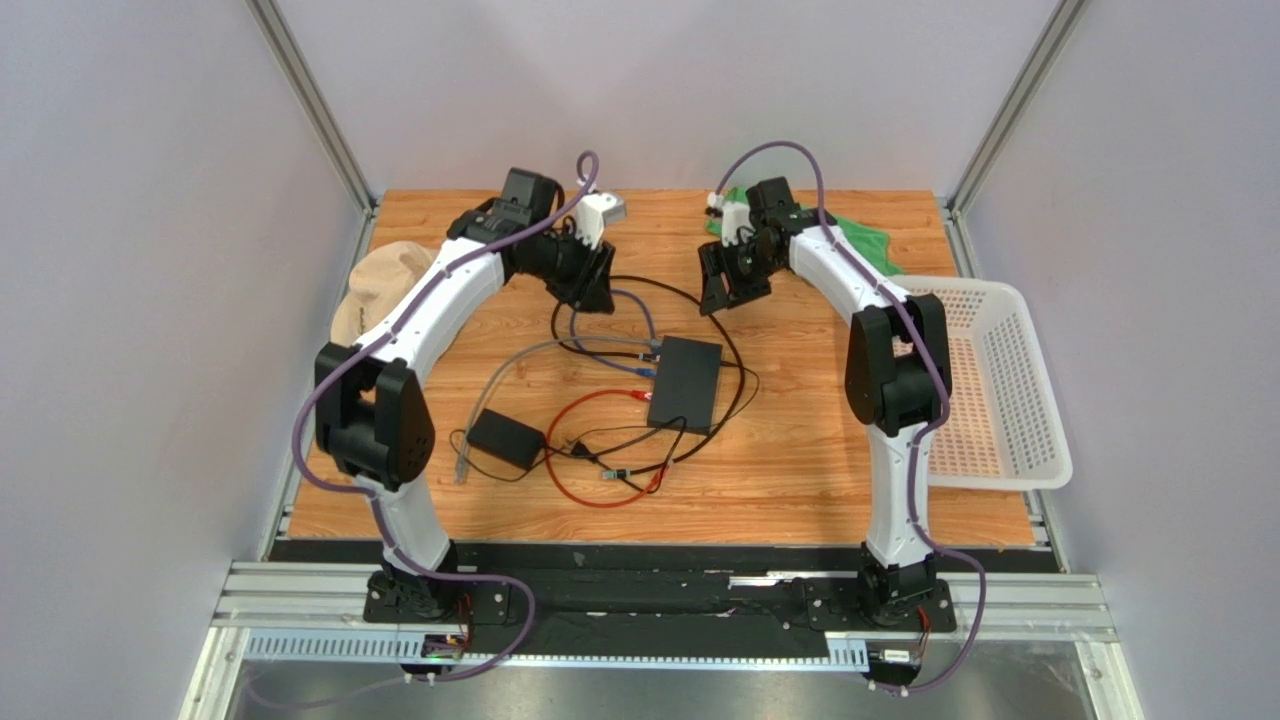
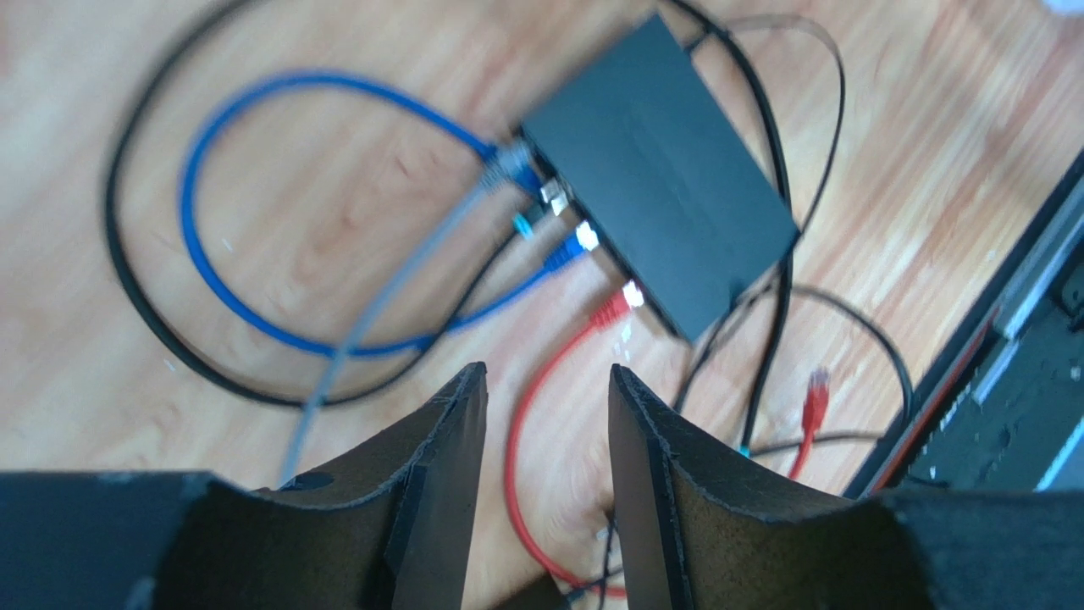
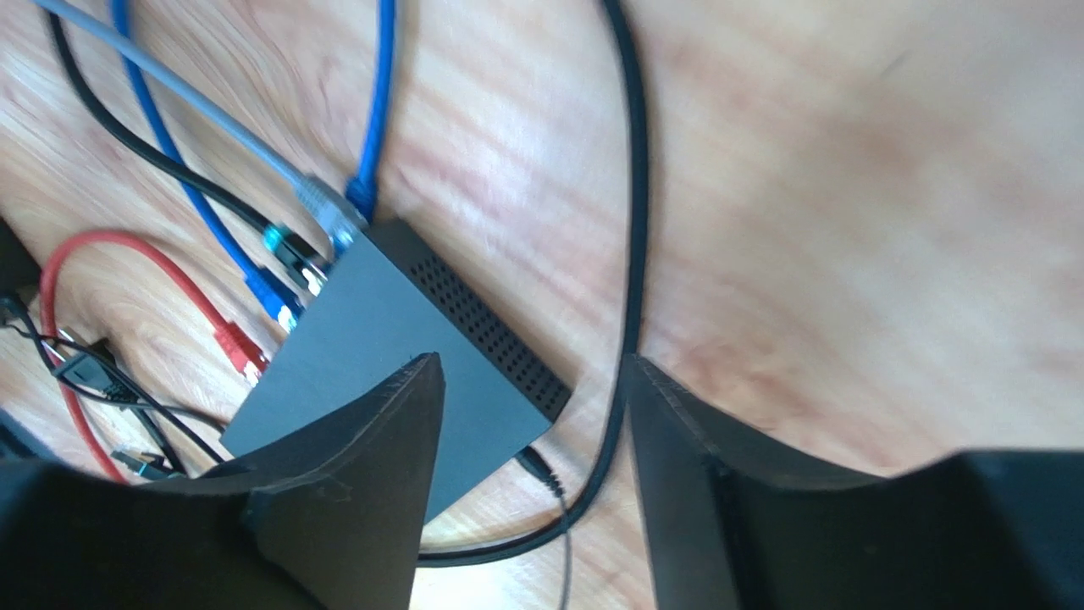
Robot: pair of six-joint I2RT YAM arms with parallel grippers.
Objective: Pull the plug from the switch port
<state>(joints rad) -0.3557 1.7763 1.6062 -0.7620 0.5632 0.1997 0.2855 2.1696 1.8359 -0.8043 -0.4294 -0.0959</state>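
The flat black switch box (image 1: pixel 685 384) lies mid-table; it also shows in the left wrist view (image 2: pixel 655 172) and the right wrist view (image 3: pixel 369 350). Along its left edge several plugs sit in ports: grey (image 2: pixel 512 163), black, blue (image 2: pixel 560 254) and red (image 2: pixel 611 308). Which socket is the switch port cannot be told. My left gripper (image 1: pixel 589 282) is open and empty, high above the table at the back left (image 2: pixel 547 381). My right gripper (image 1: pixel 726 278) is open and empty, low, just past the box's far side (image 3: pixel 532 381).
A smaller black adapter brick (image 1: pixel 505 438) lies front left. Red (image 1: pixel 579 450), blue, grey and black cables loop around the box. A loose red plug (image 2: pixel 814 400) lies near the front edge. A white basket (image 1: pixel 999 383) stands right, green cloth (image 1: pixel 864 240) behind, a tan object (image 1: pixel 376 285) left.
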